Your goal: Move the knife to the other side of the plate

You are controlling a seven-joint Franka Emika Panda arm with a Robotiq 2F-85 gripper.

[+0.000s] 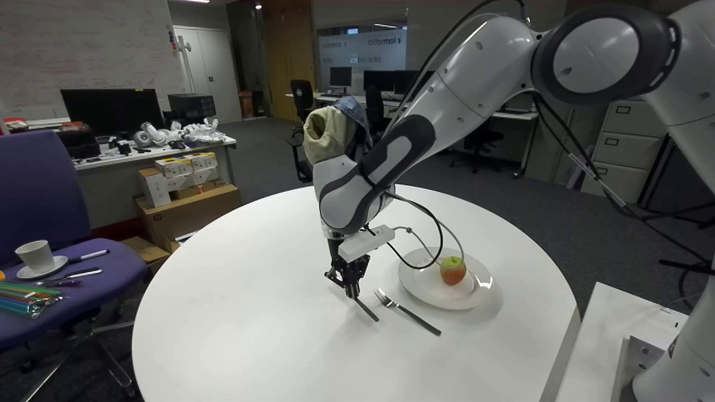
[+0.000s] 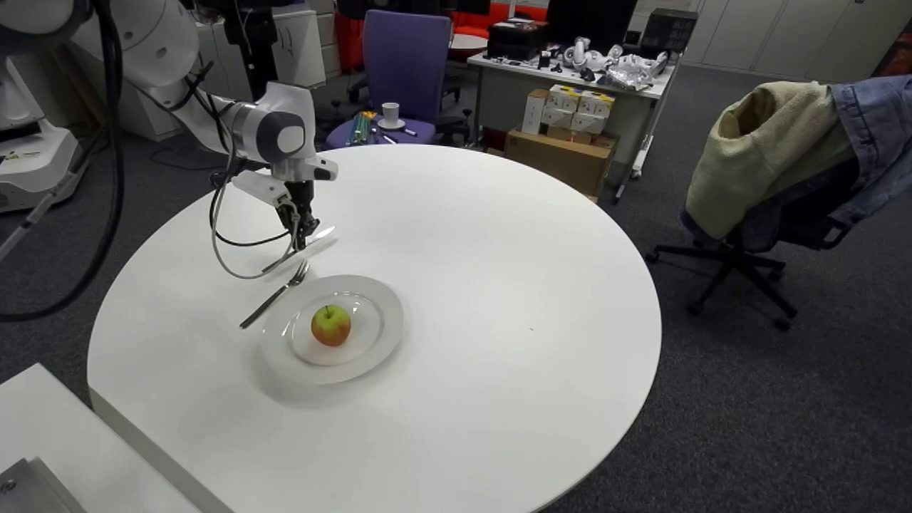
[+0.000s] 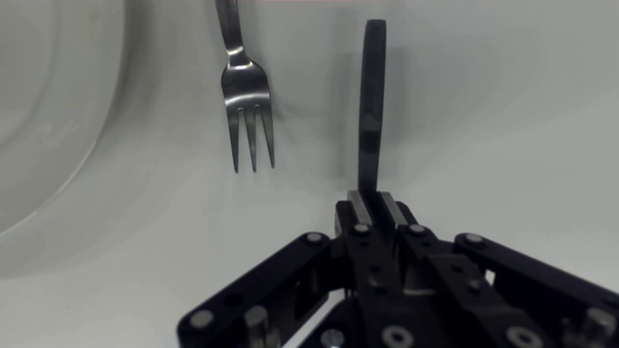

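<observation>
Three items in wrist view, left to right: plate (image 3: 60,92), cut off; fork (image 3: 245,83), apart from it; knife (image 3: 372,104), clamped about mid-length in claw (image 3: 371,199). Held with long axis roughly parallel to fork, judged just above desk (image 3: 493,125). Likely next: carry leftward in this view, crosswise to that axis, past fork and plate, clearing apple (image 2: 331,326) (both exterior views).
</observation>
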